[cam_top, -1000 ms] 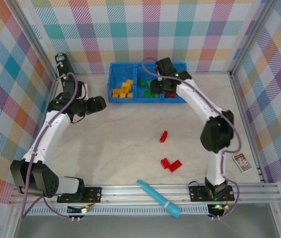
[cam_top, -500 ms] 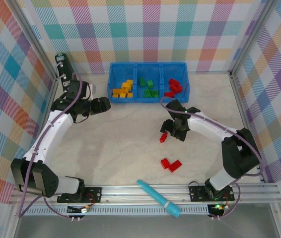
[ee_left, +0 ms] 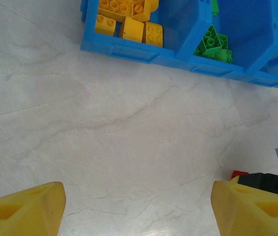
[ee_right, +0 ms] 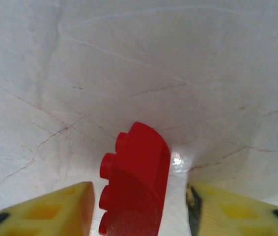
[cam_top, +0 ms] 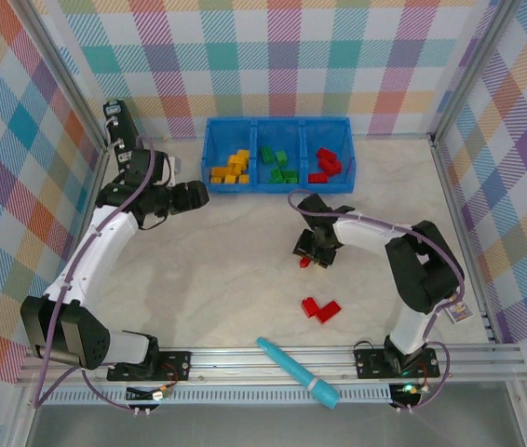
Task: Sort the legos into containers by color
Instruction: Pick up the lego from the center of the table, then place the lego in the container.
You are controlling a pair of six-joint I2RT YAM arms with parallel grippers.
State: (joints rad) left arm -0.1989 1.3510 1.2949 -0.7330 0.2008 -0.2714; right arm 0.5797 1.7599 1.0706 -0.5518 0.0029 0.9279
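Note:
A red lego lies on its side on the table, studs to the left, between the fingers of my right gripper. Its jaws are open: the left finger is close to the studs and a gap shows on the right. From above, the right gripper stands over this lego at mid-table. Two more red legos lie nearer the front. The blue containers at the back hold yellow legos, green legos and red legos. My left gripper hovers open and empty.
A teal stick lies by the front rail. A small picture card rests at the right edge. In the left wrist view, the blue bin is ahead of the left gripper, with bare table between them.
My right arm swung from the bin's red compartment down to the lone red lego, and its jaws are now open around it. The left arm barely moved.

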